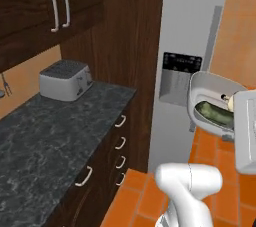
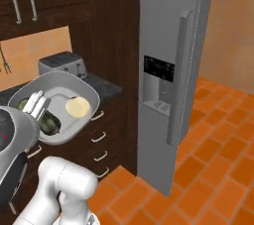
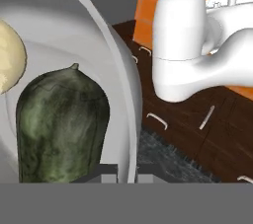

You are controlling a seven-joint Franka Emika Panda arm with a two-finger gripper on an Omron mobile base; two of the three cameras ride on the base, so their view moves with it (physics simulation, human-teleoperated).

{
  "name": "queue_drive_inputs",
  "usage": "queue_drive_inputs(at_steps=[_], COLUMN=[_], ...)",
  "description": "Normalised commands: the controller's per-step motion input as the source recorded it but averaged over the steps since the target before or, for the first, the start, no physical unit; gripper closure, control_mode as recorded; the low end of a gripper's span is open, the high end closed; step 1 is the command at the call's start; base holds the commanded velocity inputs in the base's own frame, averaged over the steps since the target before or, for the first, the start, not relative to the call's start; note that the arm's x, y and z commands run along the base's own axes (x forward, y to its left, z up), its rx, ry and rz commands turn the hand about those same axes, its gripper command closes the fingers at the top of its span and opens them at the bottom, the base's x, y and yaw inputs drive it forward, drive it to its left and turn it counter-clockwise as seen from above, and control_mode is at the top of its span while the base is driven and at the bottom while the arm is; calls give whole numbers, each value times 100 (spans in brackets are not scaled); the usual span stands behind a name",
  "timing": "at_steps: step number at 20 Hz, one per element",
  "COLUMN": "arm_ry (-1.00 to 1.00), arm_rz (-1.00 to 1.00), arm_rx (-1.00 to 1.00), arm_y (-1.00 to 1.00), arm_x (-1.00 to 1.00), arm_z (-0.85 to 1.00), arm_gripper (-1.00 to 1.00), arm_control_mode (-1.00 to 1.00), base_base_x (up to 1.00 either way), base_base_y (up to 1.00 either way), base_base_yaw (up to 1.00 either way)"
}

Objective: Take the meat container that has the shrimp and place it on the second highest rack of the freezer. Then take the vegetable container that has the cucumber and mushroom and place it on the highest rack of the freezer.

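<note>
Now: second step, vegetable container (image 2: 74,122) carried | end effector (image 3: 118,171) clamped on its rim, held aloft off the counter's (image 1: 45,141) end | next: freezer (image 2: 163,70) door already open, top rack to be reached.

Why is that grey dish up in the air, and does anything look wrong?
The jaws grip the grey container by its rim, tipped only slightly, with the cucumber and mushroom inside. The freezer door stands open.
</note>
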Motion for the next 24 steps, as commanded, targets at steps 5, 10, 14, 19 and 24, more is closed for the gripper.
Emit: queue_drive_inputs(at_steps=[5, 10, 14, 19, 24], arm_ry=[0, 0, 0, 0, 0], arm_rz=[0, 0, 0, 0, 0], arm_rx=[0, 0, 0, 0, 0], arm_y=[0, 0, 0, 0, 0], arm_x=[0, 0, 0, 0, 0], arm_z=[0, 0, 0, 0, 0], arm_gripper=[100, 100, 100, 100, 100], arm_control_mode=[100, 100, 100, 100, 100], base_base_x=[48, -43, -41, 9, 69], base_base_y=[-82, -100, -100, -100, -91], base_base_yaw=[40, 21, -15, -12, 0])
